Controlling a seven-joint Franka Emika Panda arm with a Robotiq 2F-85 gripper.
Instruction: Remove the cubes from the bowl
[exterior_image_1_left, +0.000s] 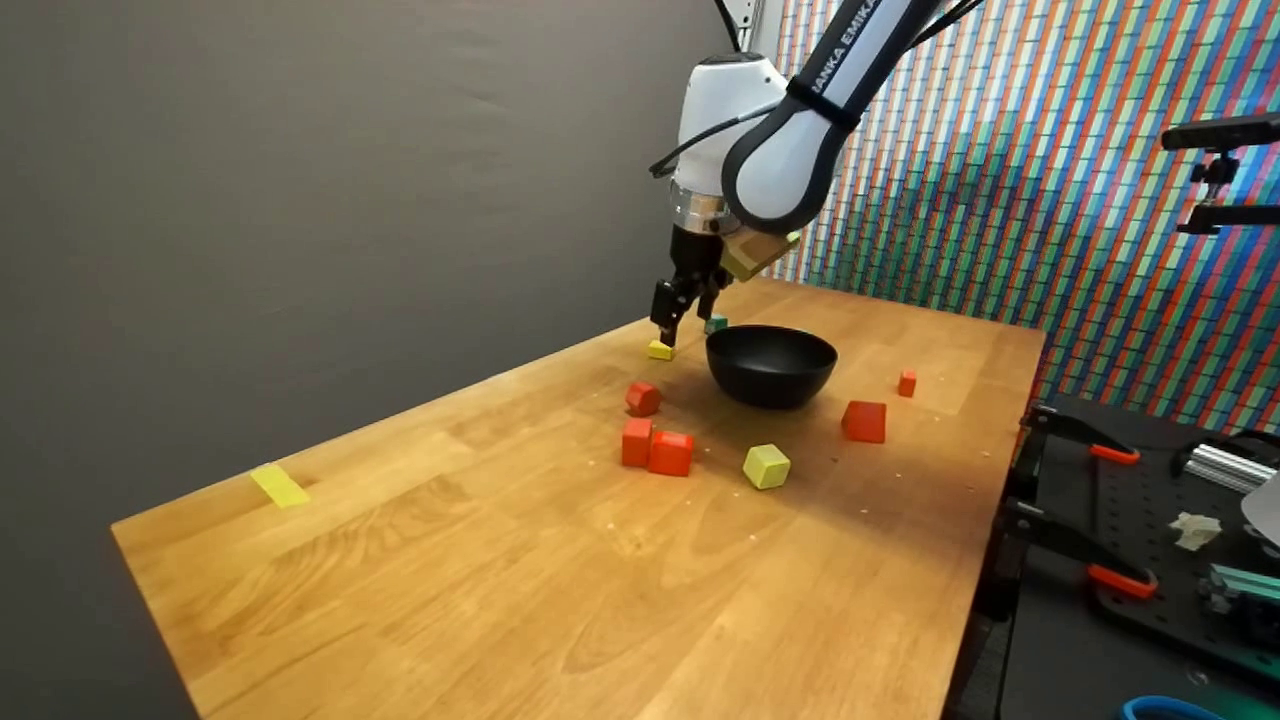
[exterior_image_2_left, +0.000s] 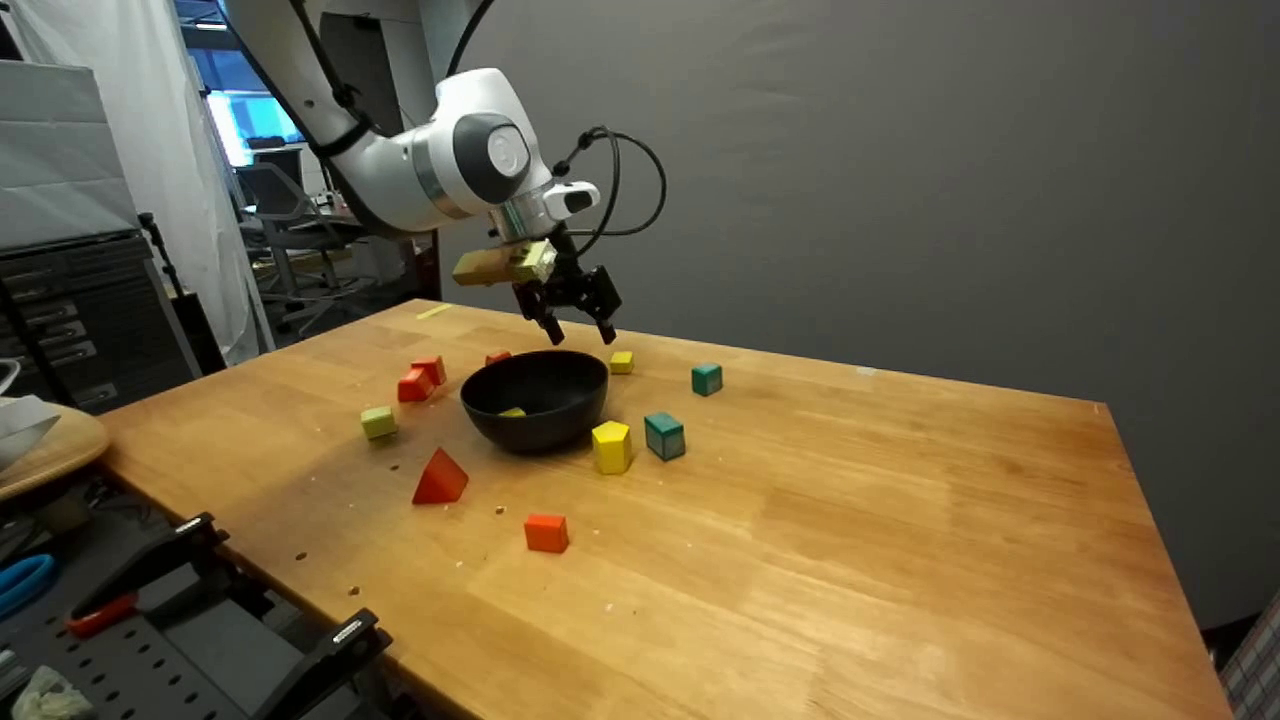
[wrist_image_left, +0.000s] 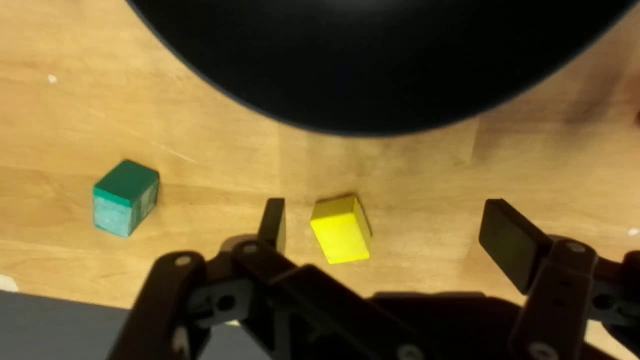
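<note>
bowl (exterior_image_2_left: 530, 434): yellow block (exterior_image_2_left: 513, 412) inside, visible only in an exterior view
counter (exterior_image_1_left: 500, 590): red cubes (exterior_image_1_left: 671, 454), yellow-green cube (exterior_image_1_left: 767, 467) near the bowl
pincer (wrist_image_left: 392, 235): spread wide, holding nothing, beside the bowl
arm (exterior_image_1_left: 780, 180): "anka emika" in an exterior view

A wooden bench (exterior_image_1_left: 520, 600) stands beside a grey wall (exterior_image_2_left: 900, 200), with yellow tape (exterior_image_1_left: 280, 486) near the edge by that wall. Two black-and-red clamps (exterior_image_1_left: 1075, 548) sit at another edge, next to a black perforated board (exterior_image_1_left: 1140, 510) bearing a crumpled scrap (exterior_image_1_left: 1195, 531). In an exterior view a multicoloured backdrop (exterior_image_1_left: 1150, 260) stands behind; in an exterior view a white curtain (exterior_image_2_left: 145, 120), drawers (exterior_image_2_left: 80, 325), a chair (exterior_image_2_left: 275, 195) and a lit screen (exterior_image_2_left: 265, 118) show.
</note>
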